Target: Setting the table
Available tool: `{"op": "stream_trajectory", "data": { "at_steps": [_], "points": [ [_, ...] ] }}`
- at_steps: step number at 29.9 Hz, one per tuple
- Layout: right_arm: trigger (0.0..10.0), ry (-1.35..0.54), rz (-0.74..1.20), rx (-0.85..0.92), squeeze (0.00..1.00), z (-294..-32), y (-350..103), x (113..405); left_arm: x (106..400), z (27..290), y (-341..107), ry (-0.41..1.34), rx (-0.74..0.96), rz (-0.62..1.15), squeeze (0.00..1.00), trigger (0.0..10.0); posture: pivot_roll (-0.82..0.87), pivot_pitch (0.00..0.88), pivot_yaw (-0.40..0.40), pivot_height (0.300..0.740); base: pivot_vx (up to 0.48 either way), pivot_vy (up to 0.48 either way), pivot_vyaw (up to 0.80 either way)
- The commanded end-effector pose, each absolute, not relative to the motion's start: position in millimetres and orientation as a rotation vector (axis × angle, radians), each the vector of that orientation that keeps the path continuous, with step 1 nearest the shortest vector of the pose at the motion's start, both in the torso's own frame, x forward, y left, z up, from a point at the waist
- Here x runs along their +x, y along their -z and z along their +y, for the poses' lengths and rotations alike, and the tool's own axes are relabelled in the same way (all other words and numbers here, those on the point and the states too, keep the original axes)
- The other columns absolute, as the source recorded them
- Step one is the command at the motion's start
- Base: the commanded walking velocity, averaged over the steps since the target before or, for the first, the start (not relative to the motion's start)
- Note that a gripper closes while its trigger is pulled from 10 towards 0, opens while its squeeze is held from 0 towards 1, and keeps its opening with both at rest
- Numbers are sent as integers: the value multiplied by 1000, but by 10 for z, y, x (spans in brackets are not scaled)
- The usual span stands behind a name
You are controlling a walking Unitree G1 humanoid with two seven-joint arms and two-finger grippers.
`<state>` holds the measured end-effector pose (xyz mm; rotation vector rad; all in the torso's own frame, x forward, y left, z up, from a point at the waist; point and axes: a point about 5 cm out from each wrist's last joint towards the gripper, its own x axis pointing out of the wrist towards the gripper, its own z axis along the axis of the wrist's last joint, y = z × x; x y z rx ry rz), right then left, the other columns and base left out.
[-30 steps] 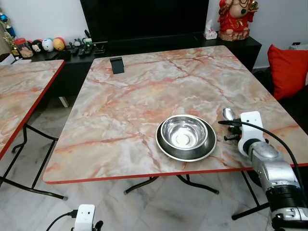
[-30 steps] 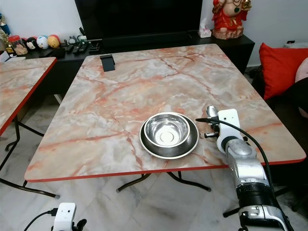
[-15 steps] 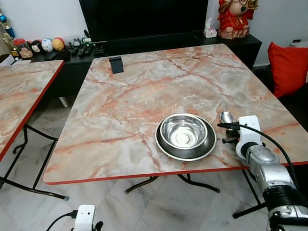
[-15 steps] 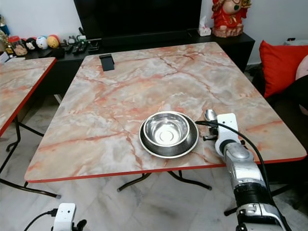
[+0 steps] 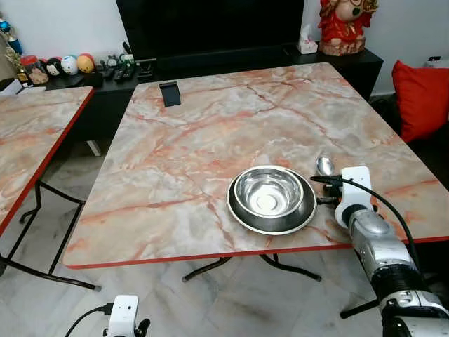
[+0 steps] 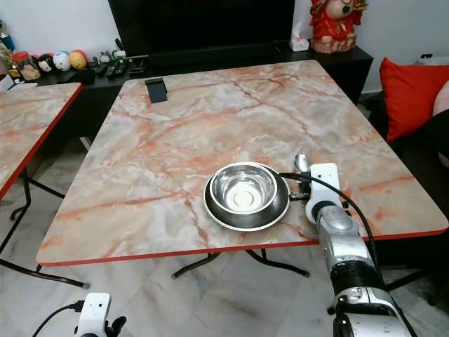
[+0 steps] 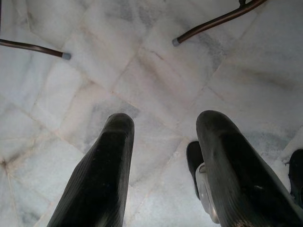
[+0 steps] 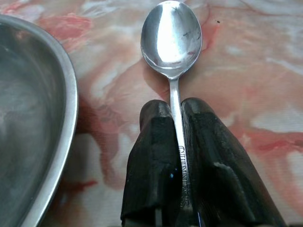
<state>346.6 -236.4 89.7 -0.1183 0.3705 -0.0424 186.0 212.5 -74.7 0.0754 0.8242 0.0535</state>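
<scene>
Spoon, polished steel with an oval head, sits beside my round metal bowl and dark plate on the marble-patterned table. My right gripper pinches its slim handle. My left gripper, ribbed fingers apart, hangs over pale floor tiles.

Marble table, red-edged

A steel bowl sat on a dark plate (at six o'clock); a black stand stood at eleven.

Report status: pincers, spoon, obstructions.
Right pincer shut on spoon, just right of bowl on plate. Left pincer open, idle over floor. Nothing blocking.
</scene>
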Motion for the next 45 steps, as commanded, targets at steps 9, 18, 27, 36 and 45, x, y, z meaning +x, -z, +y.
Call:
{"op": "stream_trajectory", "data": {
  "at_steps": [9,18,27,36,45],
  "points": [
    [10000,43,356,-117,0,-2286,-934,3544,1849,2183,739,-66,89,823,0,10000,-108,0,110,714,0,0,0],
    [10000,45,364,-115,82,-2282,-915,3551,1889,2162,722,-62,90,810,0,10000,-108,0,110,714,0,0,0],
    [10000,45,362,-115,431,-2287,-920,3558,1896,2159,719,-60,90,808,0,10000,-108,0,111,714,0,0,0],
    [10000,43,362,-115,439,-2282,-920,3562,1917,2146,709,-55,91,799,0,10000,-107,0,112,714,0,0,0],
    [10000,43,365,-119,522,-2281,-917,3563,1930,2137,703,-52,90,795,0,10000,-108,0,113,714,0,0,0]
  ]
}}
